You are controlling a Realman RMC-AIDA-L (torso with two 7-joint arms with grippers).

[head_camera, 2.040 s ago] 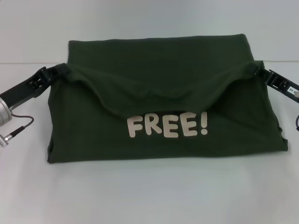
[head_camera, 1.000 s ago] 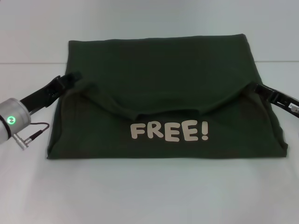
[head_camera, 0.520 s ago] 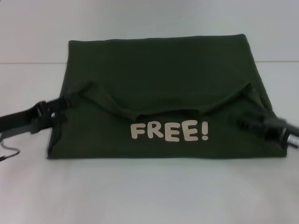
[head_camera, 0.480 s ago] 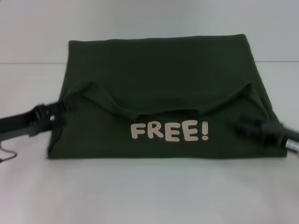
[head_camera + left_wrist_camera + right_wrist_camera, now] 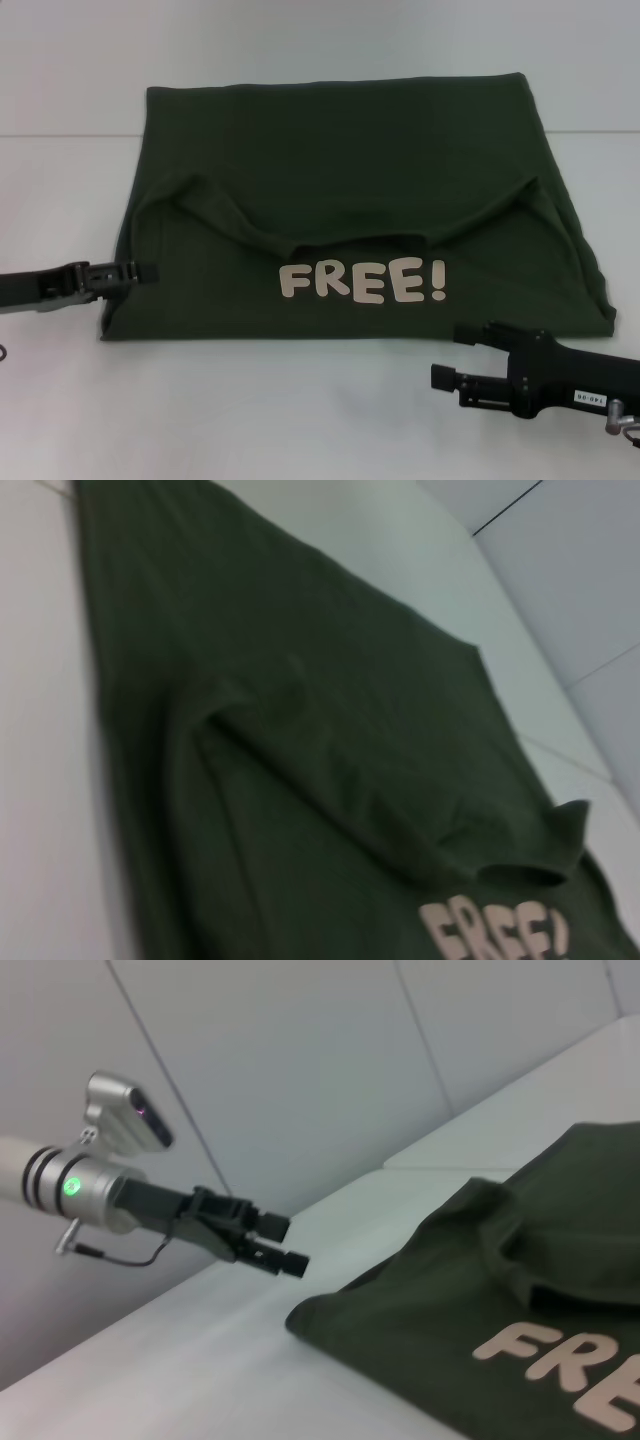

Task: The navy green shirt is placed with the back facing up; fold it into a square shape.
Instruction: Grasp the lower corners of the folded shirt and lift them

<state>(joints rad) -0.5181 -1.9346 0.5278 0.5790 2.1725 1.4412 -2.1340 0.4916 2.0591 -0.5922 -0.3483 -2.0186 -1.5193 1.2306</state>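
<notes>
Head view: both grippers off the navy green shirt (image 5: 340, 200) edges.

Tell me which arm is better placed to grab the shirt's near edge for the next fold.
Probably left: the left gripper hangs open beside the shirt edge, while the right gripper sits off the cloth.

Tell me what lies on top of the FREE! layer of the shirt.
A folded-down flap of the navy green shirt covers its far part, its sagging edge ending just above the FREE! print. Anything beneath the flap is hidden. Left gripper and right gripper hold nothing.
</notes>
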